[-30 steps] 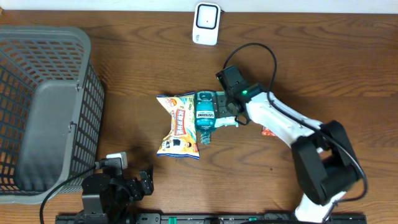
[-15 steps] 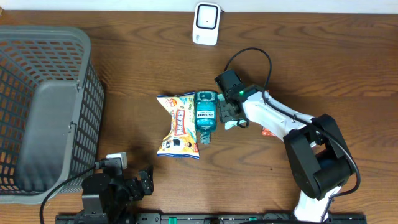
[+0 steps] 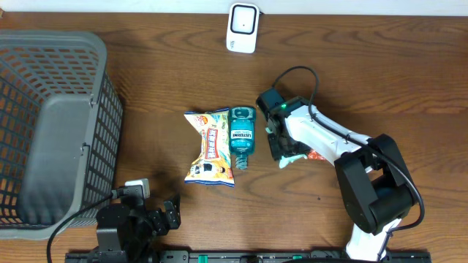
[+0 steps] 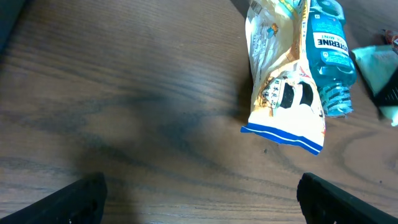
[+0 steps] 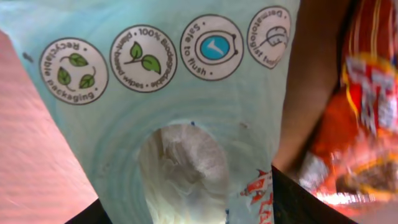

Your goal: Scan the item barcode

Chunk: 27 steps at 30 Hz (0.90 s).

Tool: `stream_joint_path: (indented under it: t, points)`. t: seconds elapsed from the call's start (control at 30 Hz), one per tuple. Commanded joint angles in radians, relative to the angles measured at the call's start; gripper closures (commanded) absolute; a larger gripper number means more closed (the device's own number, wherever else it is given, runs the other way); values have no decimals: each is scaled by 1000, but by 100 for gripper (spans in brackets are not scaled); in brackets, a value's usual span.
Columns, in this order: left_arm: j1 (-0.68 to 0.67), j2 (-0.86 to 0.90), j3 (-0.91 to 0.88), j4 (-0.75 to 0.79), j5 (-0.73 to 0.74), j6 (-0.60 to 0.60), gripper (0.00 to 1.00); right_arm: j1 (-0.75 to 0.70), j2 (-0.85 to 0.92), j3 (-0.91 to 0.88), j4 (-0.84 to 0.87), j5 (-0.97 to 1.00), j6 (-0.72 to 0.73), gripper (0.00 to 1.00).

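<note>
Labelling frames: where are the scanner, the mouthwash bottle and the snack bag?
scanner (image 3: pixel 242 28), overhead view, centre of its white face
mouthwash bottle (image 3: pixel 242 135), overhead view, on its label
snack bag (image 3: pixel 208 148), overhead view, middle of its front

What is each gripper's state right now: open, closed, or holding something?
Left gripper: open, holding nothing.
Right gripper: over the wipes pack; whether it grips cannot be told.

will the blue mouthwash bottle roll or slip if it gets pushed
It may roll: the mouthwash bottle lies on its side against the snack bag, which could block rolling that way. It looks full of blue liquid, so it is likely heavy for its size. Its smooth plastic probably slips easily.
</note>
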Motion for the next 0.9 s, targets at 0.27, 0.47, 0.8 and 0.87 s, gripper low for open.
stream_joint_path:
  t: [0.27, 0.47, 0.8, 0.87]
  points:
    - [-4, 1, 3, -11, 8, 6, 2, 3, -174, 97, -106, 21, -6, 1]
    - [-4, 1, 3, -11, 8, 6, 2, 3, -189, 96, -79, 27, -5, 1]
    - [-4, 1, 3, -11, 9, 6, 2, 8, -188, 93, -42, 2, -5, 20]
    - [-4, 1, 3, -11, 8, 6, 2, 22, -187, 81, -34, 64, -5, 28]
